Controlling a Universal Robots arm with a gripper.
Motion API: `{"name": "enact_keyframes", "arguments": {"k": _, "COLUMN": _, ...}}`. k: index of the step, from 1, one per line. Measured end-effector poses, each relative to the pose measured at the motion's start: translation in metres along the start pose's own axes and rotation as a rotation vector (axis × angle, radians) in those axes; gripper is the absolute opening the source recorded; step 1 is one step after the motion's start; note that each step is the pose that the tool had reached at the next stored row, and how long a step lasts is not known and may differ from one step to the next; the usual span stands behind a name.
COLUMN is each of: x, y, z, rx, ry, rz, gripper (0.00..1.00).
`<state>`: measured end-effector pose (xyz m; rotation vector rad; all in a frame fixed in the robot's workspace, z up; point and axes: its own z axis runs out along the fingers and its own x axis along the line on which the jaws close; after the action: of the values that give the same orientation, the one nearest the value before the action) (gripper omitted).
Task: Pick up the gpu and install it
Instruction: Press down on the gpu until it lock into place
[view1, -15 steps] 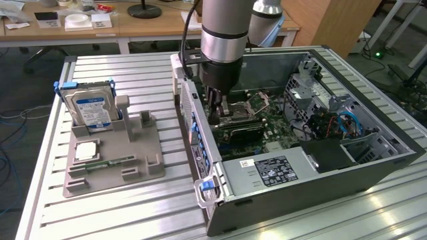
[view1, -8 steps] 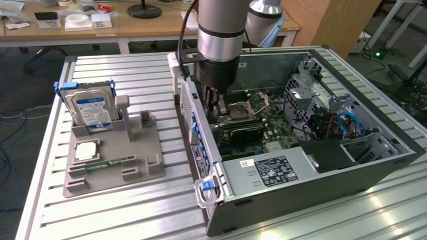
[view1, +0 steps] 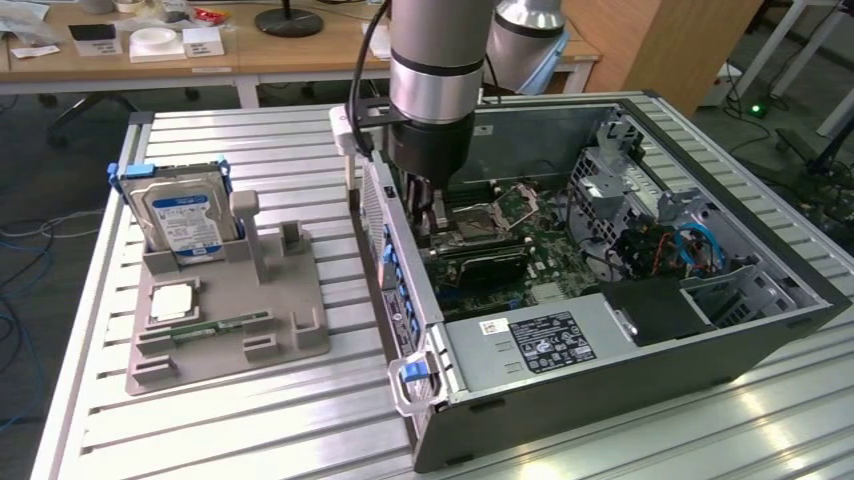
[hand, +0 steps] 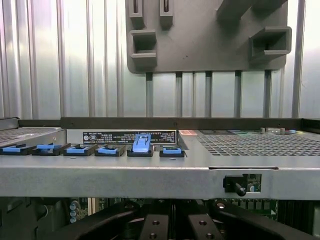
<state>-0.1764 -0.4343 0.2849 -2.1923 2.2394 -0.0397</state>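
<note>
Gripper (view1: 430, 215), fingers closed, sat low inside the open computer case (view1: 747, 330) at frame centre, apparently seating the gpu (view1: 487, 262); whether it gripped the card was unclear.

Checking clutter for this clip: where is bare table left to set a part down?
Bare ribbed metal table lies in front of the grey plastic parts holder, and behind the blue-labelled silver hard drive. It is crowded inside the open black computer case, where the gripper reaches down.

Computer case (view1: 641, 350) rear wall (view1: 387, 240) and motherboard (view1: 534, 240) hem the pincer (view1: 430, 222).
</note>
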Motion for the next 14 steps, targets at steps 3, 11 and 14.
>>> {"name": "enact_keyframes", "arguments": {"k": 3, "x": 0.0005, "y": 0.0003, "z": 0.0000, "rx": -0.0006, "ry": 0.0002, "rz": 0.000, "gripper": 0.11}}
{"name": "enact_keyframes", "arguments": {"k": 11, "x": 0.0035, "y": 0.0017, "z": 0.0001, "rx": -0.0006, "ry": -0.0001, "rz": 0.000, "gripper": 0.11}}
{"name": "enact_keyframes", "arguments": {"k": 14, "x": 0.0040, "y": 0.0017, "z": 0.0005, "rx": -0.0010, "ry": 0.0003, "rz": 0.000, "gripper": 0.11}}
